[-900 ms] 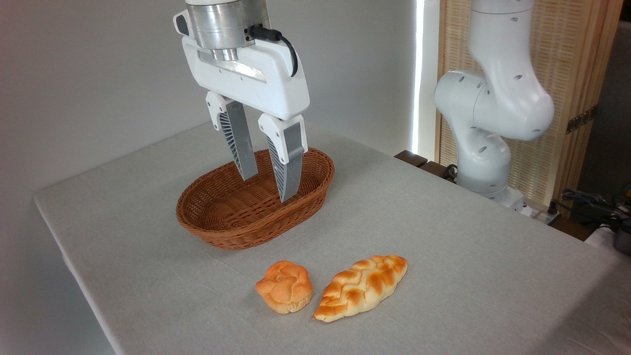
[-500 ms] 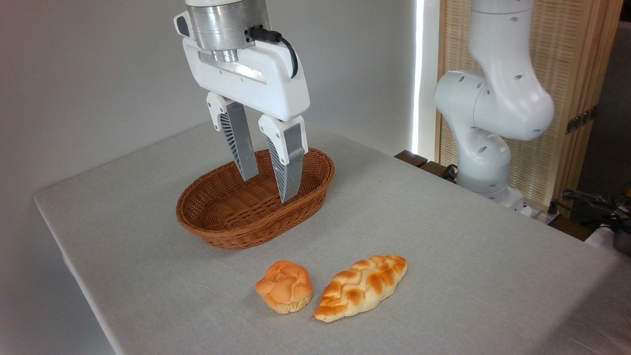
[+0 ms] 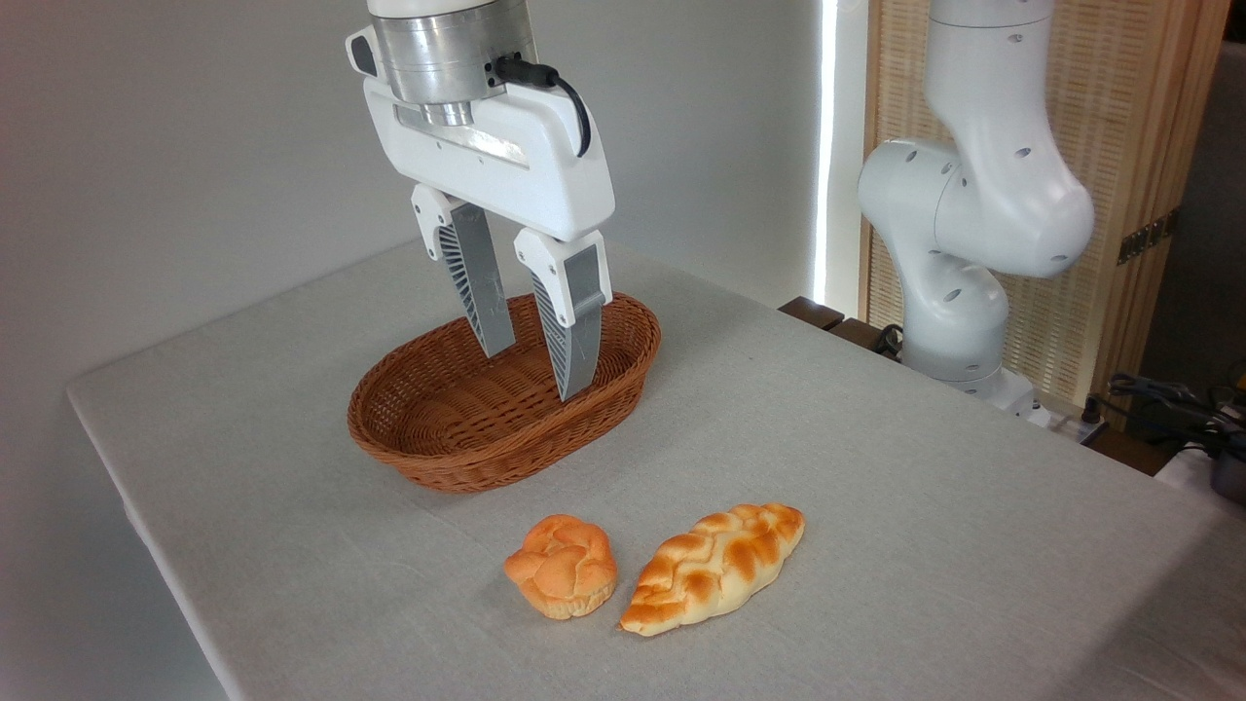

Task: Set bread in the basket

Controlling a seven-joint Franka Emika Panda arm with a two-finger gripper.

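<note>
Tabletop bread (image 3: 562, 567) lies well apart from open jaws.

Open pincer (image 3: 533, 375) above basket (image 3: 438, 458), bread (image 3: 563, 566) on table (image 3: 876, 487)

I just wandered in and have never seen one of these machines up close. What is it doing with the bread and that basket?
A white robot arm is set up to put the bun into the basket. Right now its end effector hangs open and empty over the basket. The bun lies untouched on the table, in front of the basket, with a braided loaf close beside it on the right. The basket holds nothing, so the job has not really begun.
</note>
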